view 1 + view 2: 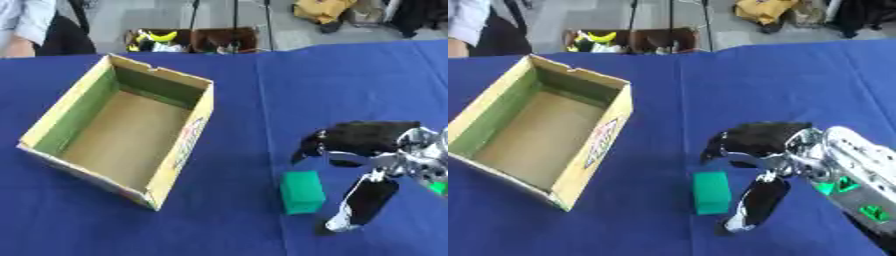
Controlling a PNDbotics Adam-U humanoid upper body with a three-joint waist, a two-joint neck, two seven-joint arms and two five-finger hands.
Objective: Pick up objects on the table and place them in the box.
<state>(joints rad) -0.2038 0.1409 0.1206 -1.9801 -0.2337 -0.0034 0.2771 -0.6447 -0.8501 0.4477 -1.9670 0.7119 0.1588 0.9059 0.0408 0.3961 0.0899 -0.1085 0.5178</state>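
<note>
A small green block lies on the blue tablecloth, to the right of the open cardboard box. The box is empty inside. My right hand comes in from the right and hovers just right of the block. Its fingers are spread straight above and behind the block, and its thumb points down beside the block's right face. Nothing is held; the block sits between thumb and fingers without a visible grip. My left hand shows in neither view.
The blue table stretches right and behind the box. Beyond its far edge stand crates with bananas and other items on the floor. A person's arm shows at the far left corner.
</note>
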